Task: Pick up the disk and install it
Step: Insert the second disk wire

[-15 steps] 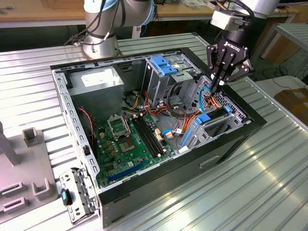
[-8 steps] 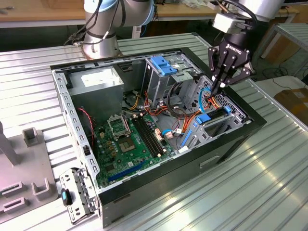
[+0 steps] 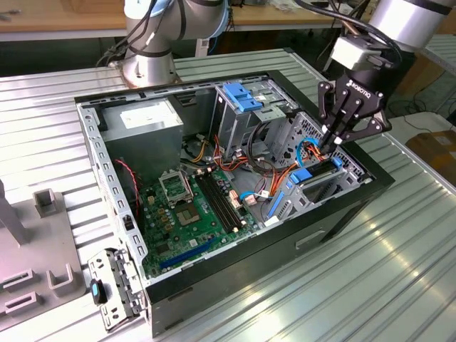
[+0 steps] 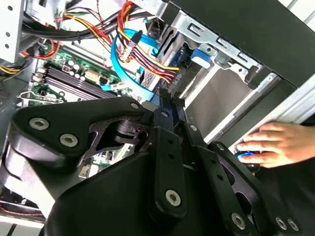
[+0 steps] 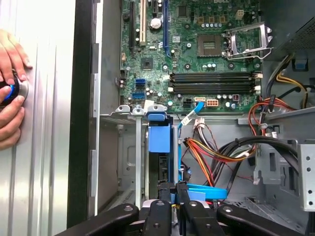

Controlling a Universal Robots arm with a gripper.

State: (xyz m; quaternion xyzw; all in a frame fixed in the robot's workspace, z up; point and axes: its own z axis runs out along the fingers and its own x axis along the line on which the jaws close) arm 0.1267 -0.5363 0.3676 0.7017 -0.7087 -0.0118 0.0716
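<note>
While the case (image 3: pixel 235 263) lies open on its side on the ribbed table (image 3: pixel 399 271), you see, nearest in the exterior view at seven o'clock, a loose metal plate (image 3: pixel 114 288) on the tabletop. Past it the board (image 3: pixel 192 214) fills the case floor at the centre. At three o'clock the gripper (image 3: pixel 331 144) reaches down into the drive cage, its claw pressed together. In the first wrist view the fingers (image 5: pixel 167 192) appear to pinch the blue handle end of the disk (image 5: pixel 160 137), though the contact itself is partly hidden. The disk stands on edge in the cage slot, its blue carrier running away from the fingertips towards the board. In the exterior view it shows as a dark slab (image 3: pixel 320 171) just under the claw. A flat blue cable (image 4: pixel 120 64) loops just beside the gripper. A person's hand (image 5: pixel 10 98) rests on the table outside the case wall, fingers on a small blue-and-black object. Farther back, at eleven o'clock, sits the power supply (image 3: pixel 146 117). At twelve o'clock a light-blue bracket (image 3: pixel 242 96) tops another cage, and the arm's base (image 3: pixel 146 68) stands behind the case.
</note>
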